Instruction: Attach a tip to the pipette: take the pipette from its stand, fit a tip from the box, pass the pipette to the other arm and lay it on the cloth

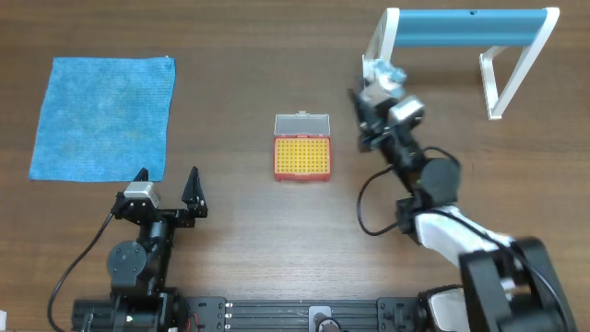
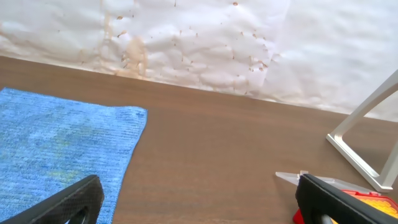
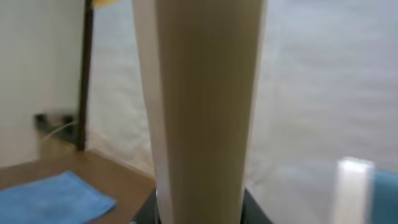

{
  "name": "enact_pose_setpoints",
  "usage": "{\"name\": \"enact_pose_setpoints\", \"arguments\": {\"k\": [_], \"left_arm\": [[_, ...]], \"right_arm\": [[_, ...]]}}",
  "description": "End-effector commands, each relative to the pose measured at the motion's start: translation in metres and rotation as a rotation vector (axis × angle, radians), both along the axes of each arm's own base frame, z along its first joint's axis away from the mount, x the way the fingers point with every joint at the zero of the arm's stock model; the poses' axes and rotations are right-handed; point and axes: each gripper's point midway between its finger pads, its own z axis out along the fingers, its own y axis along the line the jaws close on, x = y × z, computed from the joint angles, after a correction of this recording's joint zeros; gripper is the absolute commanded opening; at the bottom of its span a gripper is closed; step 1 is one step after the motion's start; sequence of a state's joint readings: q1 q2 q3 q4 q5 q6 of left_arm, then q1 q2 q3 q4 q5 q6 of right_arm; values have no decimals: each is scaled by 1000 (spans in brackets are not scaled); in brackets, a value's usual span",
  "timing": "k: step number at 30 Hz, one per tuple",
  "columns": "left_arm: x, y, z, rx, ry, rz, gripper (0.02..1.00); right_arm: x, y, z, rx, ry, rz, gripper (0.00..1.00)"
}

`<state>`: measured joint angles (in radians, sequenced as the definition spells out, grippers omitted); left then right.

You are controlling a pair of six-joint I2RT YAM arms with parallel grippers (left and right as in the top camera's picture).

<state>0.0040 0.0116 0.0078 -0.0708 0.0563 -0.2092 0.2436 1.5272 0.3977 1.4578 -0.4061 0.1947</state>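
Observation:
The pipette (image 1: 383, 73), a pale body with a light blue head, is at the left post of the white stand (image 1: 513, 81) at the back right. My right gripper (image 1: 374, 100) is shut on the pipette, whose cream shaft (image 3: 205, 93) rises close between the fingers in the right wrist view. The red tip box (image 1: 301, 157) with yellow tips and an open clear lid sits mid-table. A blue cloth (image 1: 103, 118) lies flat at the back left. My left gripper (image 1: 169, 187) stands open and empty near the front left, just in front of the cloth (image 2: 56, 143).
The stand's blue crossbar (image 1: 466, 28) spans the back right, and its white leg (image 2: 367, 137) shows in the left wrist view beside a corner of the tip box (image 2: 368, 196). Bare wooden table lies between cloth and box.

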Motion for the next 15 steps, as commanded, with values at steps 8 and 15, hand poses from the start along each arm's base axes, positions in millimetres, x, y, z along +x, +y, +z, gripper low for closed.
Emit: {"name": "enact_pose_setpoints", "arguments": {"k": [8, 15], "left_arm": [[0, 0, -1, 8, 1, -2, 996], [0, 0, -1, 8, 1, -2, 996]], "right_arm": [[-8, 97, -78, -91, 179, 334, 80], [-14, 109, -103, -152, 180, 355, 80]]}}
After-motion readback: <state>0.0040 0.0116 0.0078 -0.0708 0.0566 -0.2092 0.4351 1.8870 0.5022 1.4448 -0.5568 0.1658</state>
